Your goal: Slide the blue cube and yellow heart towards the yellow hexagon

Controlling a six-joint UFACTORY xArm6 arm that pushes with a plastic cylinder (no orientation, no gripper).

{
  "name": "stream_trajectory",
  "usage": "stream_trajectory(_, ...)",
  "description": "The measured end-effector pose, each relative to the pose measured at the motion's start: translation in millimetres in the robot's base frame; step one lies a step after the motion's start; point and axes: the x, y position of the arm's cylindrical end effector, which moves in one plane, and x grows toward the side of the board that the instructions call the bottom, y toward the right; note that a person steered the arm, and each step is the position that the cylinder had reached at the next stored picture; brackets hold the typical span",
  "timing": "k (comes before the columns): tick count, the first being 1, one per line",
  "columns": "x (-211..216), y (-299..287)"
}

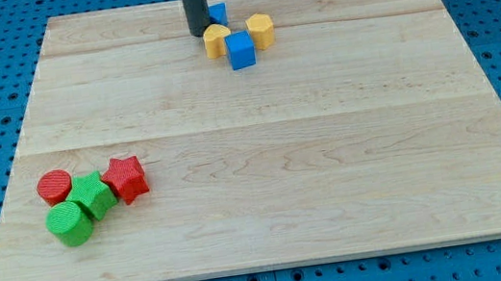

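The pale wooden board [263, 158] carries the task's cluster near the view's top: blue plastic cube [241, 50], yellow heart-shaped block [217, 40] and yellow hexagonal block [260, 29] sit practically touching, so the task looks nearly done. The cube's faces sit slightly skewed; no clear long axis. My tip [199, 33] (a bare rod, no pincer to open or clench) stands just left of the heart.

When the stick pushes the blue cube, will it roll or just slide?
Probably slide: the blue cube sits on a flat face on the smooth wooden board. It may twist, since the yellow heart touches one side. My tip is beside the heart.
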Motion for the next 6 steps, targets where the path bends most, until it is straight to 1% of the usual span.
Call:
stream_trajectory(2,-1.6,6.5)
stream_trajectory(3,-1.5,-29.1)
stream_trajectory(4,-1.5,-42.6)
stream_trajectory(5,17.0,-37.8)
stream_trajectory(6,51.1,-29.8)
